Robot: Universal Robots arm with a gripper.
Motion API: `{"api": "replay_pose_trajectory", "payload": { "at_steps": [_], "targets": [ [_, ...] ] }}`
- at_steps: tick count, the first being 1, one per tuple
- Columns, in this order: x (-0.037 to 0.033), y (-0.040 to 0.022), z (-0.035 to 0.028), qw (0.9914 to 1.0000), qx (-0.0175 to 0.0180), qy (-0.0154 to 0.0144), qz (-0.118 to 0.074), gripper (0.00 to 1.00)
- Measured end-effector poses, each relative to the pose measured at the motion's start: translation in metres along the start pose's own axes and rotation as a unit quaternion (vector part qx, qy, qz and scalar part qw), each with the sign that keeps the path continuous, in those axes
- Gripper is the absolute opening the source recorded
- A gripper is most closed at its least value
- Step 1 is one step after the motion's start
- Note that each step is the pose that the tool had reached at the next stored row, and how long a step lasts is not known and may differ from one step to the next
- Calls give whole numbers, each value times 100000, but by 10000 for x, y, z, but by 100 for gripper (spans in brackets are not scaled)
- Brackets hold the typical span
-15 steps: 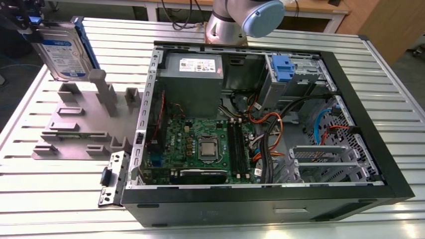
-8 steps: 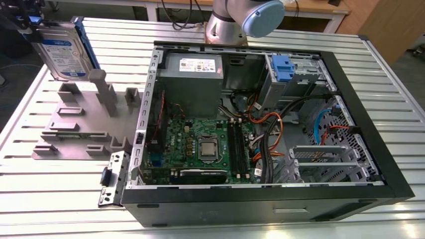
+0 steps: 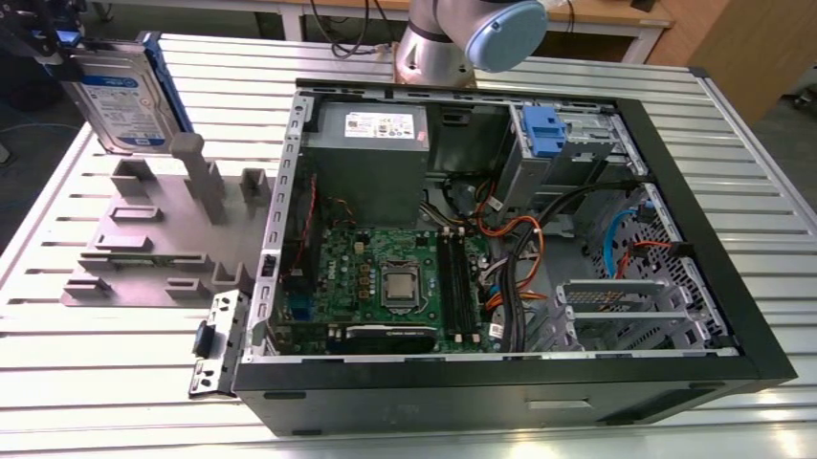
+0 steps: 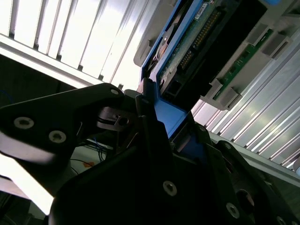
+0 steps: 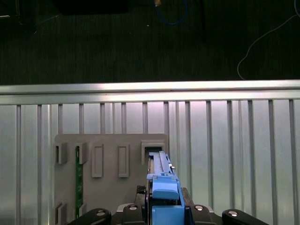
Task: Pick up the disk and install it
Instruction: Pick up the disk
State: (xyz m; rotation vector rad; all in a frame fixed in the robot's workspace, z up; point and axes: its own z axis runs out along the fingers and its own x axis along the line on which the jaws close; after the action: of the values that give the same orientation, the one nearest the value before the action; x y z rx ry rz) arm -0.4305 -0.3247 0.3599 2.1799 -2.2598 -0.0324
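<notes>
Pick-up judged done; carry step in hand. Gripper [image 4: 152, 110] closed on blue frame of disk [image 3: 121, 100]. Disk upright, lifted clear above grey fixture [image 3: 141, 253], at exterior view's left, apart from case [image 3: 511, 387]. Install judged to call for transfer across and square alignment with bay.

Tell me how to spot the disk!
Find the big open computer case. At the exterior view's left stands a grey slotted holder, and above it the claw grips the disk. It's the silver slab with a white-and-blue label and blue frame.

Silver-grey arm [image 3: 428, 53] with a pale-blue joint cap [image 3: 507, 33], and a black pincer [image 4: 159, 117] with silver screws [image 4: 169, 188].
</notes>
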Motion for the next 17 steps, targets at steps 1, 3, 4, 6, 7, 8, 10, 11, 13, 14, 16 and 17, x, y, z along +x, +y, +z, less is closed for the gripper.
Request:
{"api": "replay_pose_trajectory", "payload": {
  "at_steps": [1, 3, 4, 6, 7, 8, 10, 11, 13, 14, 16, 17],
  "targets": [
    [0, 0, -1, 100000, 3, -1, 1, 37],
    [0, 1, -4, 100000, 2, -1, 1, 37],
    [0, 0, -8, 100000, -1, 1, 1, 37],
    [0, 0, -13, 100000, -1, 0, 0, 37],
    [0, 1, -16, 100000, -2, 1, 2, 37],
    [0, 0, -19, 100000, 0, 1, 0, 37],
    [0, 0, -22, 100000, 6, -1, 0, 37],
    [0, 0, -29, 100000, -1, -50, -2, 37],
    [0, 1, -34, 100000, -6, -93, -3, 37],
    [0, 0, -34, 100000, -1, -96, -3, 37],
    [0, 1, -34, 100000, -2, -95, -1, 37],
    [0, 1, -43, 100000, -3, -96, -1, 37]
  ]
}}
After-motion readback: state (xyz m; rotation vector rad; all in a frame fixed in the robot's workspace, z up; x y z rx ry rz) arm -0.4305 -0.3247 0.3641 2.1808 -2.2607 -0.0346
